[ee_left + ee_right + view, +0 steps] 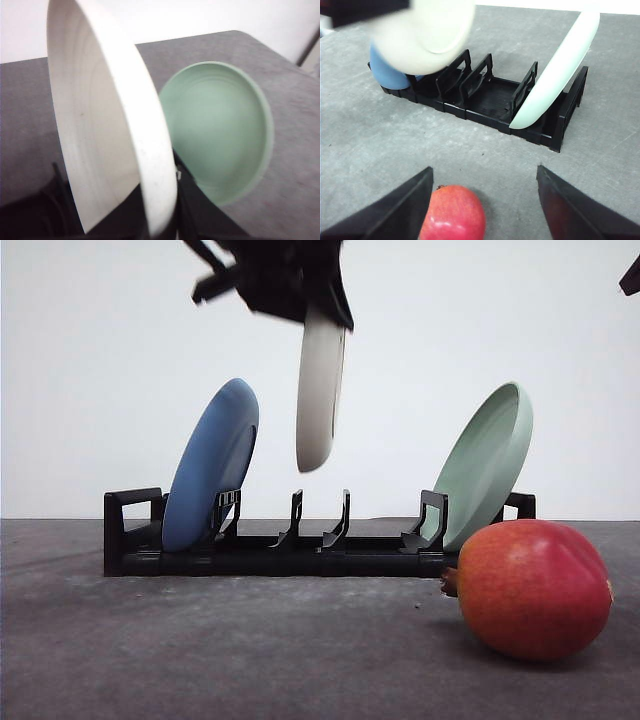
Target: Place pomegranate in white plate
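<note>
Left gripper (318, 302): I see it pinching the shallow off-white matte plate (320, 390) by its rim, above the black rack (280, 545).
Right gripper (485, 200): spread, above the round red pomegranate (453, 214).
Risk: I judge the plate could slip; 1 thin rim pinch.

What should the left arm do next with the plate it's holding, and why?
Probably carry the white plate clear of the rack and lay it flat on the table: the left gripper holds it on edge in the air, and the pomegranate lies on the table.

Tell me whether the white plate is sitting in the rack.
No: the left claw holds the white plate in the air above the rack.
</note>
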`<state>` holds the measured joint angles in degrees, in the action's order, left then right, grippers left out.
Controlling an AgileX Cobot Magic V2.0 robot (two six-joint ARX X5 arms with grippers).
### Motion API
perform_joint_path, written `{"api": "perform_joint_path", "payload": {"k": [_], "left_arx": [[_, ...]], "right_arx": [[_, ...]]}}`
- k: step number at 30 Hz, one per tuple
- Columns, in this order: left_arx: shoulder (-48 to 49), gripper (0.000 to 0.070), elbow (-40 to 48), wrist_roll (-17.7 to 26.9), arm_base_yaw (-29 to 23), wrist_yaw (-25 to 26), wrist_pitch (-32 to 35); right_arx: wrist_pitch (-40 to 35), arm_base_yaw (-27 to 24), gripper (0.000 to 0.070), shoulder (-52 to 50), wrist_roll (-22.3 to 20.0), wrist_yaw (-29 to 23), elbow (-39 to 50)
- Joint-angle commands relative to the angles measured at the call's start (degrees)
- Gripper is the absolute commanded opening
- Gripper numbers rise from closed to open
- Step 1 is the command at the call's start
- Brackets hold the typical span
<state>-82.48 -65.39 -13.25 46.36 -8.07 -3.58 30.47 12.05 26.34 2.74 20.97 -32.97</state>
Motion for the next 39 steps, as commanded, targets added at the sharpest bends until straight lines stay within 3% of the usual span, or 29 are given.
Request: {"api": "perform_joint_path", "payload": {"k": [1,11,20,23,26,30,34,39], "left_arx": [[1.51,0.0011,-1.44,-1.13,1.12,1.35,-1.23],[12.78,0.0011,-0.06,1.15,5.81,1.63,-15.77],[26.86,0.0011,18.05,7.9,7.92,-2.18,-10.89],[31.09,0.0011,23.8,11.48,9.86,-3.19,-11.45],[32.94,0.0012,26.18,16.07,12.7,-5.88,-16.26],[31.48,0.0012,26.47,26.65,17.43,-11.65,-22.47],[26.79,0.0011,26.47,36.14,22.14,-16.57,-23.29],[18.08,0.0011,26.45,39.83,25.51,-21.32,-21.21]], "right_arx": [[-0.81,0.24,0.0415,0.12,-0.17,0.02,-0.81],[-0.72,0.24,0.0415,0.12,-0.17,0.02,-0.81],[-0.36,0.24,0.0415,0.12,-0.17,0.0,-0.81],[-0.36,0.24,0.0415,0.12,-0.15,0.0,-0.81],[-0.36,0.24,0.0415,0.12,-0.17,0.0,-0.81],[-0.38,0.24,0.0415,0.12,-0.15,0.0,-0.81],[-0.38,0.24,0.0415,0.12,-0.17,0.0,-0.81],[-0.4,0.24,0.0415,0.12,-0.17,0.0,-0.81]]}}
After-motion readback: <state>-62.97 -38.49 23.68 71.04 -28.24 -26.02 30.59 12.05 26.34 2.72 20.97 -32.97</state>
